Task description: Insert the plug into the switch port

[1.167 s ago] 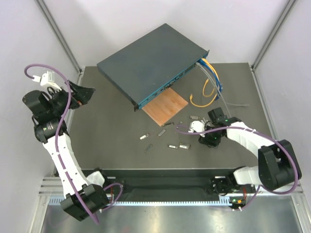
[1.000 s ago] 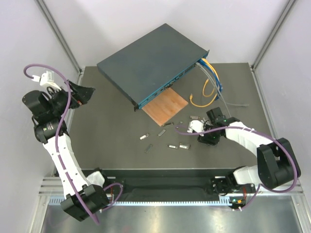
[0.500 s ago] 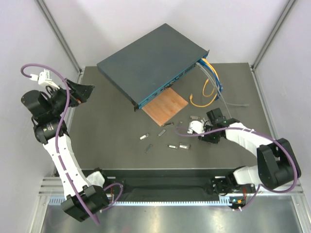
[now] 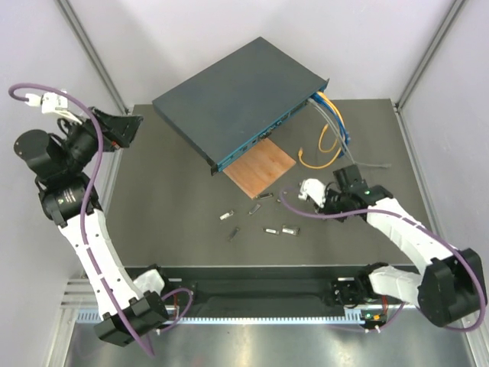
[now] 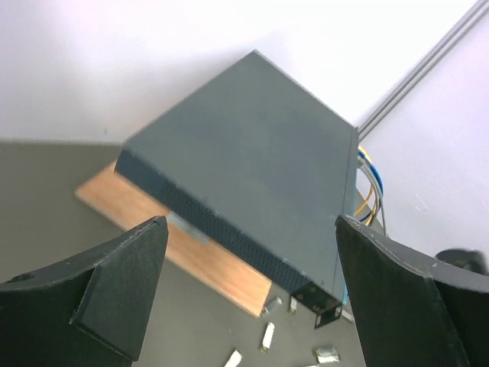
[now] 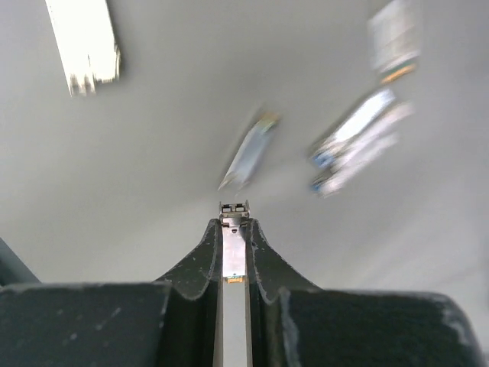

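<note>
The plug [image 6: 234,212] sits in your right claw [image 6: 234,237], pinched between the two black fingers with its metal tip poking out just past them. That claw is shut tight on it and hangs above the desk [image 4: 176,199], on the right side, well apart from the switch [image 4: 237,99].

The switch lies at the far end of the desk, turned at an angle, its back corner reaching out past the desk's far edge. Its teal face with the row of sockets [image 4: 256,141] looks toward you and to the right. Blue, yellow and grey cables [image 4: 334,126] run from the right end of that face and curl down onto the desk.

A wooden square [image 4: 260,168] lies flat against the socket face; you cannot tell whether its edge goes under the switch.

Several loose plugs [image 4: 267,218] lie scattered on the dark desk between the wooden square and the near edge, to the left of the right claw. In the right wrist view they show only as blurred shapes.

Your left claw [image 4: 124,128] is spread wide and holds nothing, raised off the desk's far left corner and facing the switch.

White walls [image 4: 191,30] stand round the desk, with grey metal rails [image 4: 92,53] running up them.
</note>
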`<state>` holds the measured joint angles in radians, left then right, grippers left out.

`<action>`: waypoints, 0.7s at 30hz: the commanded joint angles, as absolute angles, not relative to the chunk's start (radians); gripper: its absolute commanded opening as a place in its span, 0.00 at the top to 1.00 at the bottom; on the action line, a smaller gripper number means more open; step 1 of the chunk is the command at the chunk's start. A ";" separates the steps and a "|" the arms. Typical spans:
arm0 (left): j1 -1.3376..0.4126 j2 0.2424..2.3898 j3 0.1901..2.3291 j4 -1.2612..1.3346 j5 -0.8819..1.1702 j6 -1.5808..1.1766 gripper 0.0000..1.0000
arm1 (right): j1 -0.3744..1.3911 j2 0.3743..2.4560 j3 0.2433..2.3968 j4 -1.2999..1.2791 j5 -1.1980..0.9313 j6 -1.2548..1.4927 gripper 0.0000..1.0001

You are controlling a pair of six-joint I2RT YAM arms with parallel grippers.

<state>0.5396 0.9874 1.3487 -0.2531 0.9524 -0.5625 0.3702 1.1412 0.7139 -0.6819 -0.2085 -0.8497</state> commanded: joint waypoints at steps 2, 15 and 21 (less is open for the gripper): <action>0.489 1.031 1.469 -0.228 0.928 -0.438 0.05 | 0.342 1.094 0.909 -0.696 -0.357 -0.700 1.00; -0.267 1.441 1.994 -0.637 0.398 0.113 0.08 | 0.040 1.101 1.149 -0.436 -0.794 -0.042 1.00; -0.659 1.535 1.958 -0.600 0.204 0.276 0.09 | -0.101 1.077 1.039 -0.068 -0.911 0.415 1.00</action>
